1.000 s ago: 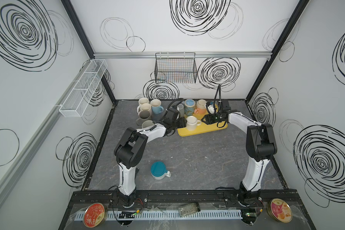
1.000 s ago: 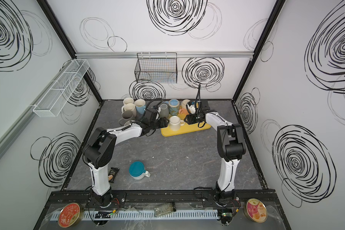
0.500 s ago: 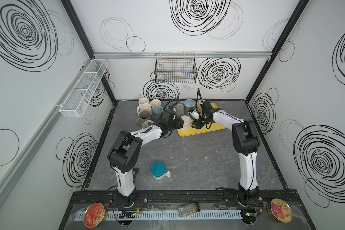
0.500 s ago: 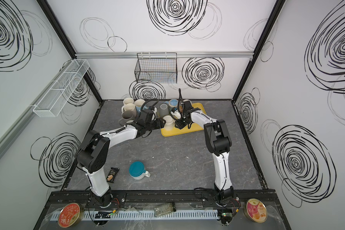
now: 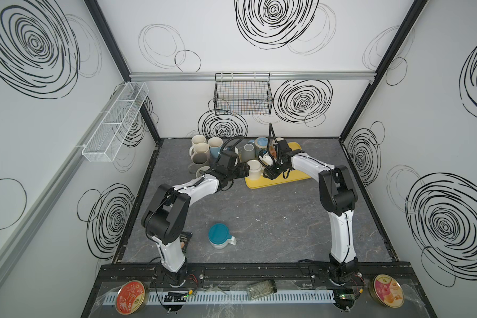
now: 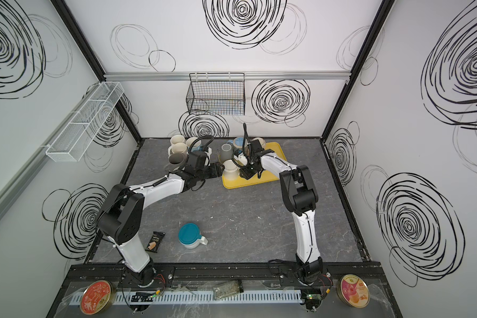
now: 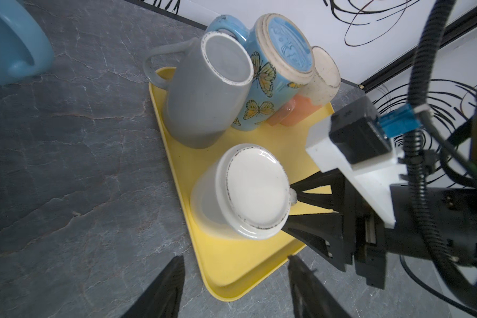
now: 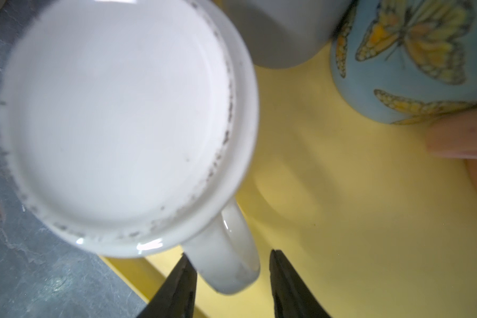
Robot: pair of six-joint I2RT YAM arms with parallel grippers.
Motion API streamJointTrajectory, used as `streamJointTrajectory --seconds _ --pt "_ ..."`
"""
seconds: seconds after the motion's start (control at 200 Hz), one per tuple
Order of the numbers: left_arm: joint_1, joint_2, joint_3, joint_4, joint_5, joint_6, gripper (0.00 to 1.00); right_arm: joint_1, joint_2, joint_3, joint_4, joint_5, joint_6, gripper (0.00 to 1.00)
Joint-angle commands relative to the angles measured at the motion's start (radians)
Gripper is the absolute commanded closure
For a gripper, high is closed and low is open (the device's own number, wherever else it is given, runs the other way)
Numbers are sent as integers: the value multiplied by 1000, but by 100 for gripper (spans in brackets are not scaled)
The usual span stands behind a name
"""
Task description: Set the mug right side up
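On the yellow tray point(image 7: 232, 264), near its corner, the white mug point(image 7: 255, 190) stands upside down. The right wrist view shows its handle point(image 8: 226, 261) between the parted jaws of the right gripper point(image 8: 228, 254), with a gap on one side and no clamp. The left wrist view shows the left gripper point(image 7: 235, 257) spread and empty by that corner. Both top views hide the handle.
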Motion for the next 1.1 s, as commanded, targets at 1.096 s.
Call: streamJointTrajectory --seconds 1.096 --pt "-48 -23 43 -127 -182 -40 35 98 -203 -122 141 148 714 48"
